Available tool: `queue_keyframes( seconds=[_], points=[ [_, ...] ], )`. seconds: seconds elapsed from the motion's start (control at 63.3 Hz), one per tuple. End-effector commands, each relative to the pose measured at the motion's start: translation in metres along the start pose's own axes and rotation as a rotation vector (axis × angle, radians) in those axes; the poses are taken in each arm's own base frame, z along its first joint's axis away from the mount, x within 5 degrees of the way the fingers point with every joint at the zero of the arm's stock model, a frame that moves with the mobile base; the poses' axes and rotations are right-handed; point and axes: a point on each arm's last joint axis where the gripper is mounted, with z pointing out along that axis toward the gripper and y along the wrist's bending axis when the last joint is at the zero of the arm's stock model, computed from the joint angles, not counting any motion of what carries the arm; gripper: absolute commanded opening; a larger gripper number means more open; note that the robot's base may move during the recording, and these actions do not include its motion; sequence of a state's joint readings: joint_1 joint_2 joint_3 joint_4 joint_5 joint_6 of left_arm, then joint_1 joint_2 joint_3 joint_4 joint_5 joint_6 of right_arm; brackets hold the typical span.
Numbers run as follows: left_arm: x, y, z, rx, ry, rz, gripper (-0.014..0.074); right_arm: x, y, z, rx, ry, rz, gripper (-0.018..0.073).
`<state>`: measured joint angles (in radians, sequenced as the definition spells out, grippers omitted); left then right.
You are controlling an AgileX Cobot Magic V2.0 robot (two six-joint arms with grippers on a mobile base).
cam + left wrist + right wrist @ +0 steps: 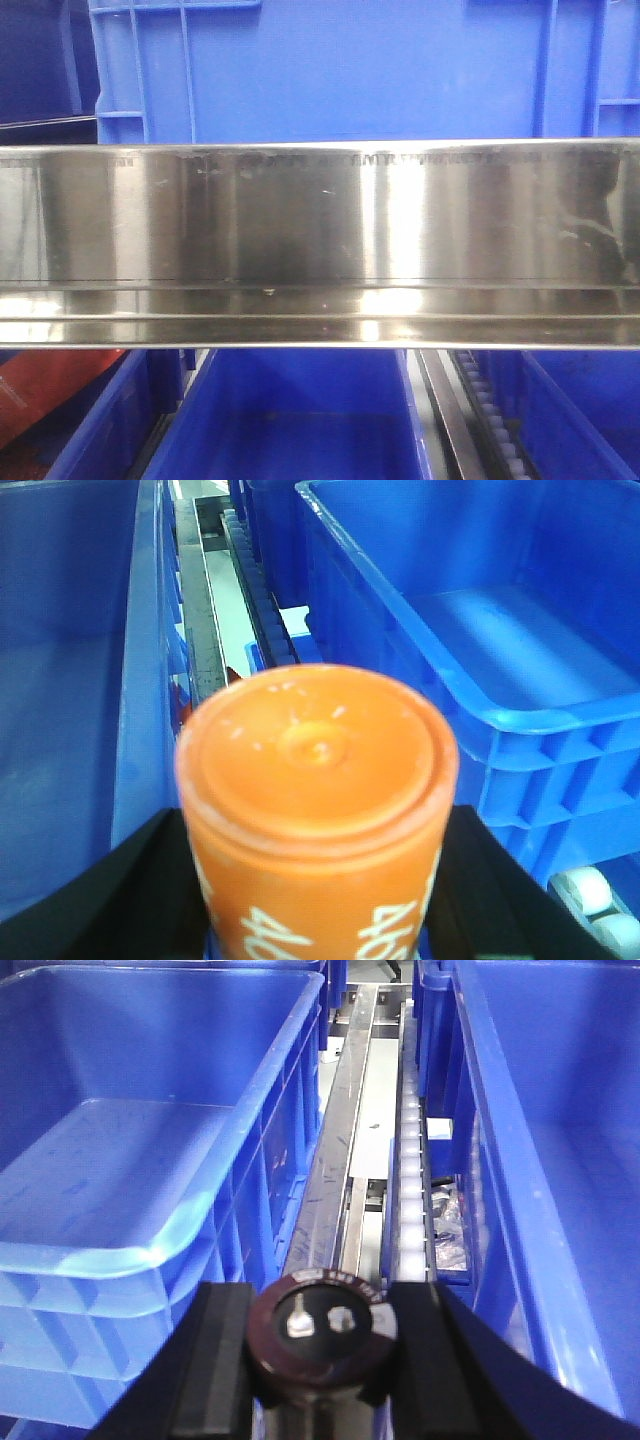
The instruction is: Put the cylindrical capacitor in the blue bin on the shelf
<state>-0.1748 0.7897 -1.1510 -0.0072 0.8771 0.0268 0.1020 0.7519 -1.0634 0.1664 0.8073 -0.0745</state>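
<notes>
Capacitor (320, 1322), dark and round with two metal terminals on its end face, is clamped between the black fingers of the right gripper (322, 1345). The terminal end faces back toward the wrist camera, so its long axis runs forward and away between the fingers. It hangs over the roller track (410, 1190), not over a bin. In the right wrist view the near bin (150, 1160) opens to the left of it and the far bin (560, 1140) to the right, each rim just beside the track. My guess is that a sideways shift past one rim must come before any letting go.

The left gripper (318, 890) is clenched on an orange cylinder (318, 760) with white print; whether that is also a capacitor I cannot tell. From the front, the shelf (320, 230) shows its steel rail with blue bins above and below it, and neither arm is visible.
</notes>
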Motion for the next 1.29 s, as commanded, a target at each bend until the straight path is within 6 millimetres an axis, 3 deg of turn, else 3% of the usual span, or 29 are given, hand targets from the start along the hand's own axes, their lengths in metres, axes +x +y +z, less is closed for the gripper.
queue_keyframes(
  seconds=[0.0,1.011,1.153,1.279],
  points=[
    [-0.003,0.000,-0.001,0.002,-0.034,-0.008,-0.0111,-0.002,0.000,-0.002,0.006,-0.034,-0.007,-0.0162],
    [-0.004,0.000,-0.002,0.005,-0.052,-0.011,-0.0111,-0.002,0.000,-0.002,0.006,-0.034,-0.007,-0.0162],
    [-0.015,-0.003,0.007,0.034,-0.088,0.067,-0.0111,-0.002,0.000,-0.002,0.006,-0.034,-0.007,-0.0162],
    [-0.040,-0.014,0.027,0.159,-0.104,0.079,-0.0111,-0.003,0.000,-0.002,0.007,-0.040,-0.007,-0.0162]
  ],
)
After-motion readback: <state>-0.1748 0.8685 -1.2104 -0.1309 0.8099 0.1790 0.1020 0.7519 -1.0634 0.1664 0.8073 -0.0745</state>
